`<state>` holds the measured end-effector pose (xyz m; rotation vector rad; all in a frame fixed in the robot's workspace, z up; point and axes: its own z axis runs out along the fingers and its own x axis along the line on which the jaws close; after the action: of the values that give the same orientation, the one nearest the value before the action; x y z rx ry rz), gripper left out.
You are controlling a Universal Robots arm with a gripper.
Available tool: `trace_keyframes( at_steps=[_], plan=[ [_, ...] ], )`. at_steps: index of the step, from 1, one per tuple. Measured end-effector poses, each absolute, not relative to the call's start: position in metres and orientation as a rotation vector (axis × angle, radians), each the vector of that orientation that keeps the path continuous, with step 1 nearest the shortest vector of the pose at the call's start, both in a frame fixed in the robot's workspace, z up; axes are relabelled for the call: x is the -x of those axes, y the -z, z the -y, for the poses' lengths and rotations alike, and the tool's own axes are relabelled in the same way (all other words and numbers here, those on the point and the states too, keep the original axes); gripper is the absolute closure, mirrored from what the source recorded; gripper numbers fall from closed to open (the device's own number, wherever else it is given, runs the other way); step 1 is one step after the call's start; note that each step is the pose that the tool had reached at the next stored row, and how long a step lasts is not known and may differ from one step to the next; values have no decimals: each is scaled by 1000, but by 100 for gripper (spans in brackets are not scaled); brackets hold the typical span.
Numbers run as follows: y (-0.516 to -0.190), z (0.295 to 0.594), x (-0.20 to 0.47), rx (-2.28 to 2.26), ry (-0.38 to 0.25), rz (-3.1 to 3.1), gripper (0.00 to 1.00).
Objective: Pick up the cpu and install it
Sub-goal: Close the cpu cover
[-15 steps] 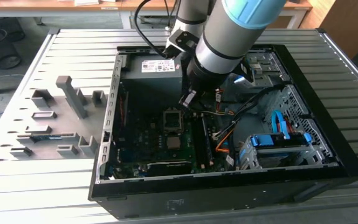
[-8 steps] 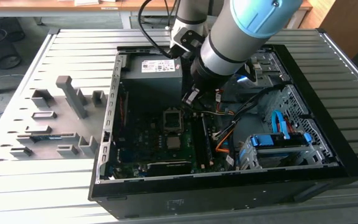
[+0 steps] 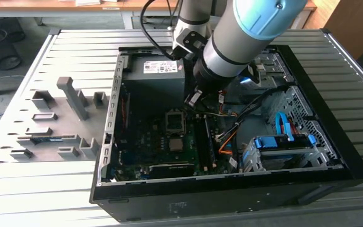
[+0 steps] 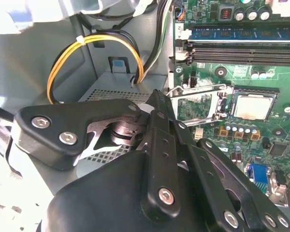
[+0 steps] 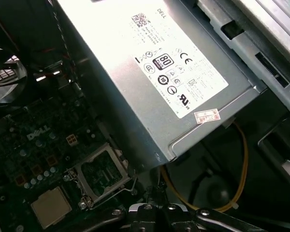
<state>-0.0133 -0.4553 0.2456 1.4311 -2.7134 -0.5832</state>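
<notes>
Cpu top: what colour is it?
The cpu top is shiny silver-grey, clearest in the second wrist view.

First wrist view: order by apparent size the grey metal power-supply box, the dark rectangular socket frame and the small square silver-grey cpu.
1. grey metal power-supply box
2. dark rectangular socket frame, tilted up, perhaps nearer the camera
3. small square silver-grey cpu
</notes>
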Motion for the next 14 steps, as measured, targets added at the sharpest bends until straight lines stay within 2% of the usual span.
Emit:
trace_keyframes(
  at_steps=[14],
  plan=[
    [-221, 455, 13, -1432, 593, 2714, 90]
  ],
)
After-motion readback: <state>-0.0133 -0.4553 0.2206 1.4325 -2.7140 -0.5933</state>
